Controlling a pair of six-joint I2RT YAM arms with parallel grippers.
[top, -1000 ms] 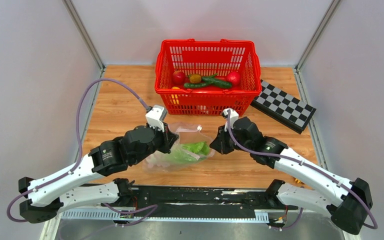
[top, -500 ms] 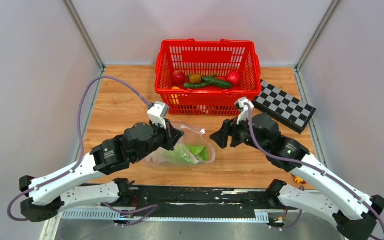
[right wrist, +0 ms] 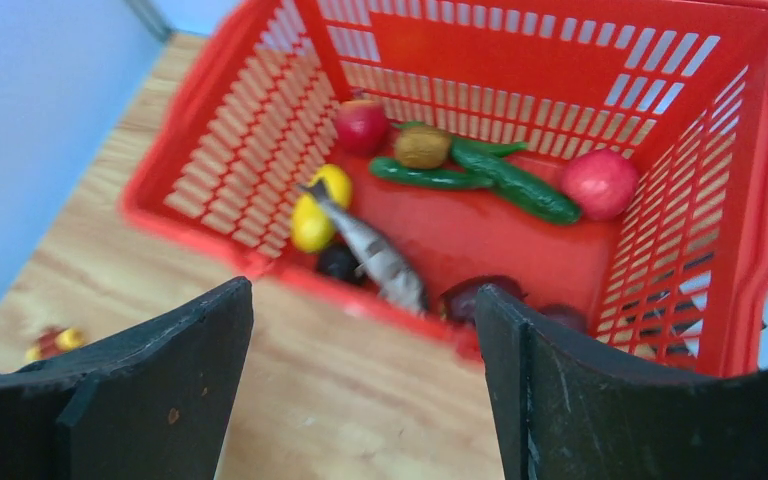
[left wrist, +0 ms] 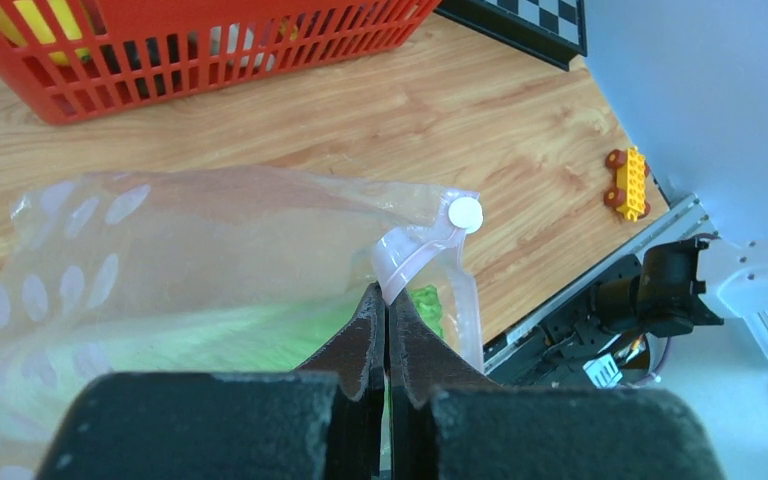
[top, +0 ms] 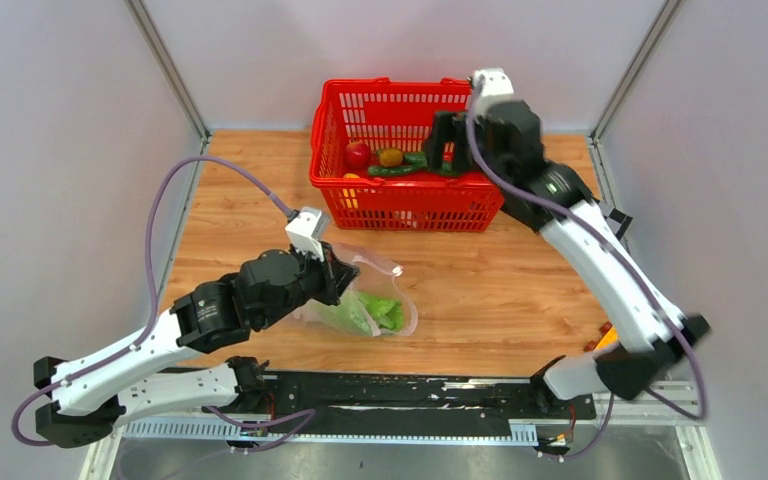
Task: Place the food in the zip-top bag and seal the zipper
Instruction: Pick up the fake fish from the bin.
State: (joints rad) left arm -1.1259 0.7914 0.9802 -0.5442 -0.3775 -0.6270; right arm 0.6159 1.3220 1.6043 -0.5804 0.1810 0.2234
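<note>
The clear zip-top bag [top: 375, 300] is held up over the wood in front of the basket, with pale-green lettuce [top: 368, 313] inside it. My left gripper [left wrist: 387, 298] is shut on the zipper [left wrist: 415, 245] at the bag's mouth, just below its small white piece [left wrist: 465, 213]. My right gripper [right wrist: 362, 290] is open and empty, raised at the near rim of the red basket [right wrist: 760, 150]. In the basket lie two red apples [right wrist: 362, 125], dark green cucumbers [right wrist: 520, 185] and a yellow lemon [right wrist: 320, 205].
The basket also holds a brown piece [right wrist: 422, 147], a grey toy fish [right wrist: 370, 250] and dark purple pieces. A checkerboard [left wrist: 530, 20] lies right of the basket. An orange toy car [left wrist: 628, 183] sits near the table's front right edge. Grey walls enclose three sides.
My right gripper opened and swung from beside the bag's mouth up and back over the basket. The left gripper kept its hold, and the bag shifted slightly toward the front.
</note>
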